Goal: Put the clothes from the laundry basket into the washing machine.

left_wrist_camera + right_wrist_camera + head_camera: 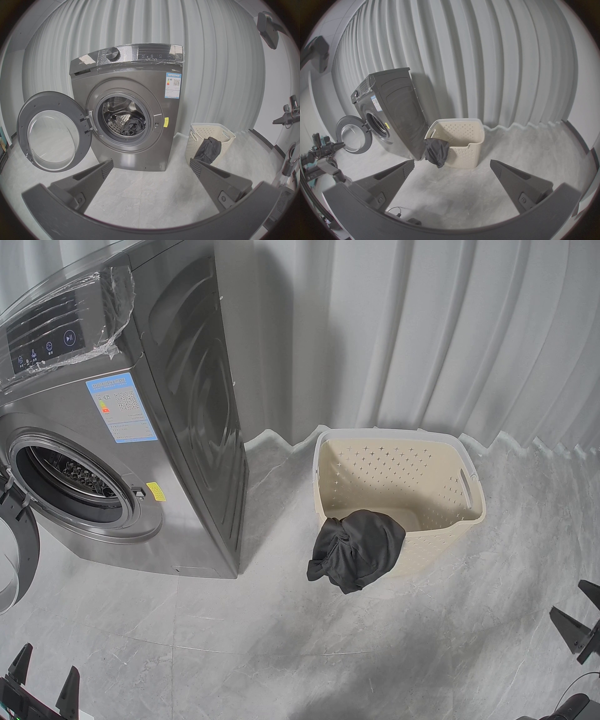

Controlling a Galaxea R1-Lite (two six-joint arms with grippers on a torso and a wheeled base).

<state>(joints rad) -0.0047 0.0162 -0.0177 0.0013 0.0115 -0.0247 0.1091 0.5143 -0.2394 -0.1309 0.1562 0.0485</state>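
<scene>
A cream laundry basket (pixel 465 480) (pixel 198 129) (pixel 468 137) stands on the floor to the right of the grey washing machine (pixel 181 402) (pixel 125 78) (pixel 397 103). A dark grey garment (pixel 357 548) (pixel 208 150) (pixel 436 151) hangs over the basket's near left rim. The machine's round door (pixel 51 131) (pixel 353 138) is swung wide open, and dark clothes (pixel 132 125) lie in the drum. My left gripper (pixel 44 671) (pixel 151 165) is open low at the near left, empty. My right gripper (pixel 578 609) (pixel 451 165) is open at the near right, also empty, well back from the basket.
White pleated curtains (pixel 437 334) run behind the machine and basket. Pale marble-look floor (pixel 300 640) stretches bare between the grippers and the basket.
</scene>
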